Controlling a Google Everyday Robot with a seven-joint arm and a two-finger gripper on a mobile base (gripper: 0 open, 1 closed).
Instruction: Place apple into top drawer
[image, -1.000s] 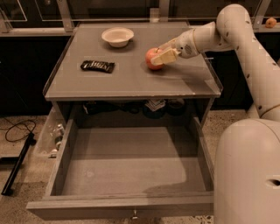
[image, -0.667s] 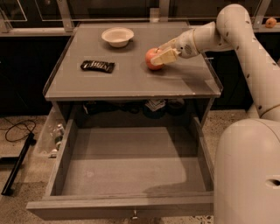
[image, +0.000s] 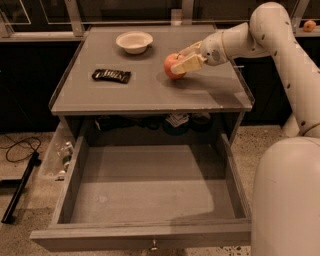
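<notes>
The red-orange apple (image: 172, 65) is at the right of the grey cabinet top (image: 150, 92), just above or on its surface. My gripper (image: 184, 58) reaches in from the right, and its pale fingers (image: 186, 63) are closed around the apple's right side. The top drawer (image: 150, 235) is pulled fully open below the cabinet top. It is empty, with plain grey sides and a small metal knob (image: 154, 245) on its front panel.
A white bowl (image: 134, 41) stands at the back of the cabinet top. A dark snack packet (image: 111, 75) lies at its left. A small orange fruit (image: 309, 25) sits on the far ledge at right. A black cable (image: 20, 150) and a stand lie on the floor at left.
</notes>
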